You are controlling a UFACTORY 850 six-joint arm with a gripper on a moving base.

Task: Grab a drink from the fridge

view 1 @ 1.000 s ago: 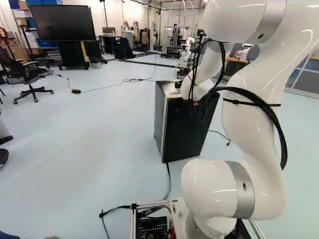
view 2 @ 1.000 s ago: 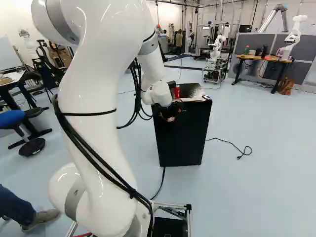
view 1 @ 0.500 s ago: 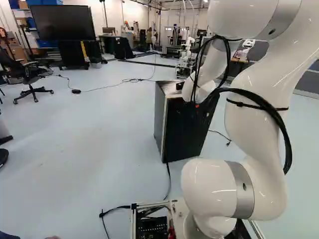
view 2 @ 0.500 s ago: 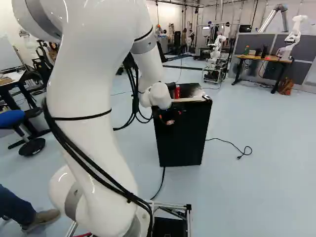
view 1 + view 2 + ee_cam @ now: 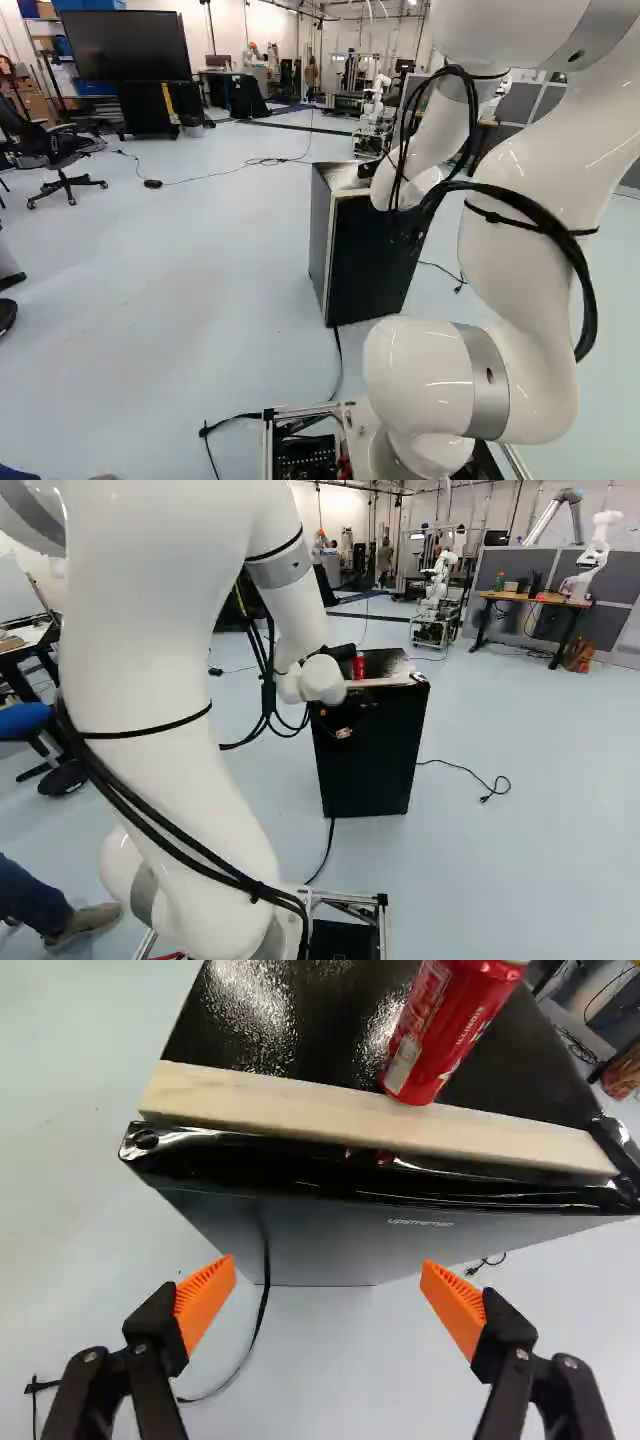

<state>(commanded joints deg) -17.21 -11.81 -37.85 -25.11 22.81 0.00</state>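
Observation:
In the right base view my gripper (image 5: 338, 722) is a dark shape with orange bits before the upper front of the black fridge (image 5: 370, 765). Seen from the wrist, the gripper (image 5: 328, 1272) stands open, nothing between its orange pads, with the front of the fridge (image 5: 320, 1245) ahead of it. The fridge door appears closed. A pale wooden strip (image 5: 350, 1118) runs along the fridge's top front edge. Just behind that strip, a red can (image 5: 445, 1025) rests upright on the glossy top; the right base view shows the can (image 5: 358, 667) beside my wrist.
A black cable (image 5: 340, 365) lies on the floor between the fridge and my base. Another cable (image 5: 470, 772) trails off beside the fridge. Farther back are another robot (image 5: 592, 560) by a desk (image 5: 535, 598) and an office chair (image 5: 60, 150).
My arm's upper links have swung back, to the right in the left base view and left in the right one. The wrist has moved slightly beside the fridge top. Base, fridge and can are unmoved.

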